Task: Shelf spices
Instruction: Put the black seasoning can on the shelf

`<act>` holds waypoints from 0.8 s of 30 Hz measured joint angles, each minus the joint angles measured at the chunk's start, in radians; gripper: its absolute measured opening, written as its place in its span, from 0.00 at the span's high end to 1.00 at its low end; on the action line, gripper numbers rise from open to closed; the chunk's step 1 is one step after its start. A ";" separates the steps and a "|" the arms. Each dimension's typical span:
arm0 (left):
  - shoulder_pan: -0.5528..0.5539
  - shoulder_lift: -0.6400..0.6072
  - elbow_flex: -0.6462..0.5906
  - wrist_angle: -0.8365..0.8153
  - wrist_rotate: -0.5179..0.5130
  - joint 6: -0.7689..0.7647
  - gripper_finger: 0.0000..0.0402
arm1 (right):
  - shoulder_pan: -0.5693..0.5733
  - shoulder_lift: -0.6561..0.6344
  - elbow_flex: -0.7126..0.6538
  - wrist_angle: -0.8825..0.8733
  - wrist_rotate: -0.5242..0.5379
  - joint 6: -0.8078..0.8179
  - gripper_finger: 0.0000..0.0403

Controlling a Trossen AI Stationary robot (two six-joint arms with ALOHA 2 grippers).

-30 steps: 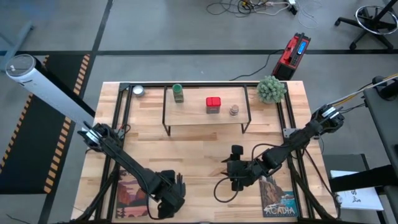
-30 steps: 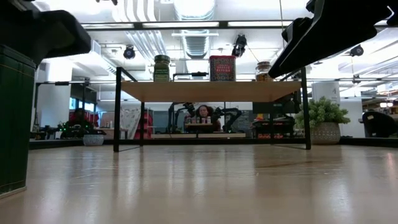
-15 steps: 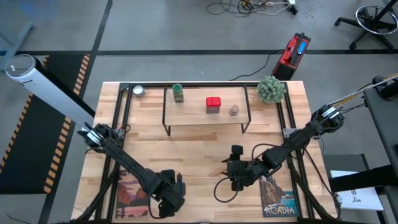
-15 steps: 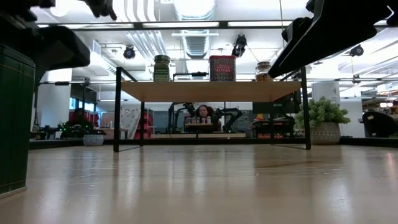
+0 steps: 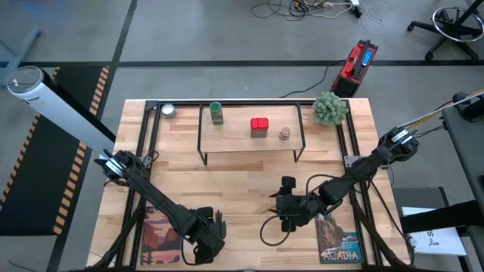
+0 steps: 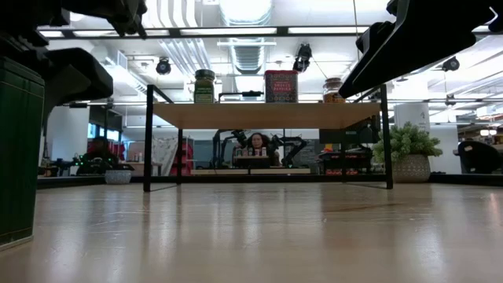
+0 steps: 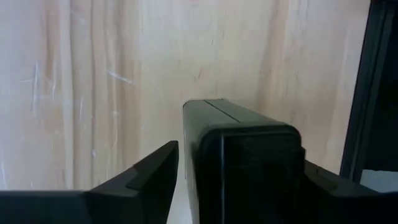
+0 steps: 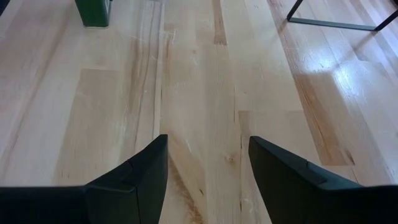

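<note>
The dark green square jar (image 7: pixel 245 162) stands upright on the table (image 5: pixel 242 189) at its near left edge, between the spread fingers of the left gripper (image 5: pixel 209 236); the left wrist view shows one finger (image 7: pixel 146 177) apart from the jar's side, and whether the other touches it cannot be told. The jar shows as a tall dark block at the edge of the low view (image 6: pixel 20 149). The right gripper (image 5: pixel 287 211) rests low over the middle of the table with its two fingers (image 8: pixel 134 177) spread on nothing, bare wood between them.

Three spices stand in a row on the shelf (image 5: pixel 249 140): one green-capped bottle (image 5: pixel 217 113), one red square tin (image 5: pixel 259 127), one tiny round beige jar (image 5: pixel 285 134). The tin's label cannot be read.

Beside the shelf sit one round silver tin (image 5: pixel 168 110) and one potted plant (image 5: pixel 330 109). Two printed cards lie at the near edge; the right one (image 5: pixel 339 242) reads "ACADIA".
</note>
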 joint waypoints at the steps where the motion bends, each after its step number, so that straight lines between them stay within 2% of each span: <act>1: 0.000 0.000 -0.005 0.000 0.004 -0.002 0.49 | 0.000 0.000 0.000 0.000 0.000 0.000 0.51; 14: 0.000 -0.001 -0.018 0.004 0.030 -0.011 0.67 | 0.000 0.000 0.000 0.002 0.000 0.000 0.51; 24: 0.002 -0.002 -0.011 -0.001 0.032 -0.011 0.69 | 0.000 0.000 0.000 0.002 0.000 0.000 0.51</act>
